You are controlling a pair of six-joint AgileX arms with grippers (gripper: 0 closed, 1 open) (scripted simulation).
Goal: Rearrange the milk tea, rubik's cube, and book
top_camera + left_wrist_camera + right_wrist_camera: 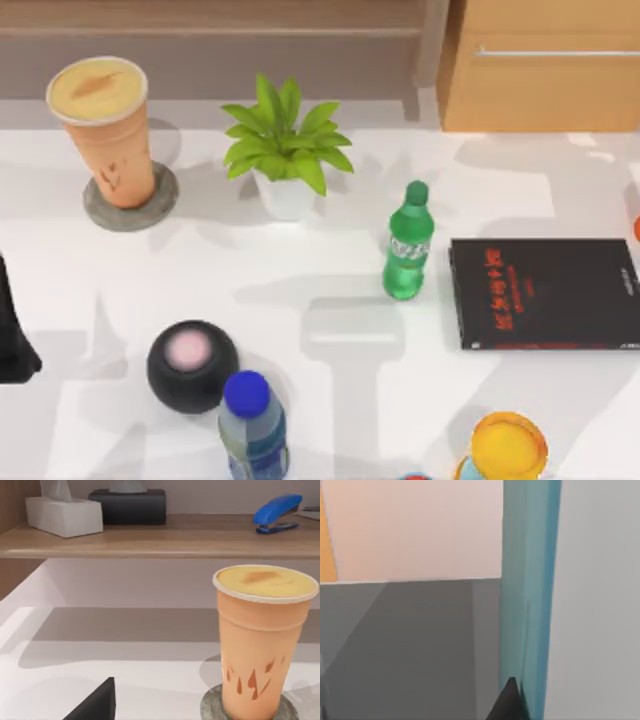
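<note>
The milk tea (103, 130) stands upright on a grey coaster (131, 200), far left of the worktop (330, 330). The left tool (15, 330) sits at the left edge; whether it is apart or together, I cannot tell.

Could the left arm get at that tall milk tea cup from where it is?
Probably yes. The milk tea stands upright on a grey coaster near the table's far left; the left gripper sits at the left edge, with bare table between them.

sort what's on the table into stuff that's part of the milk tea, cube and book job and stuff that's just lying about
Part of the job:
- milk tea, standing on the grey coaster
- black book

Just lying about:
- potted plant
- green bottle
- black sphere
- blue-capped bottle
- yellow-orange container
</note>
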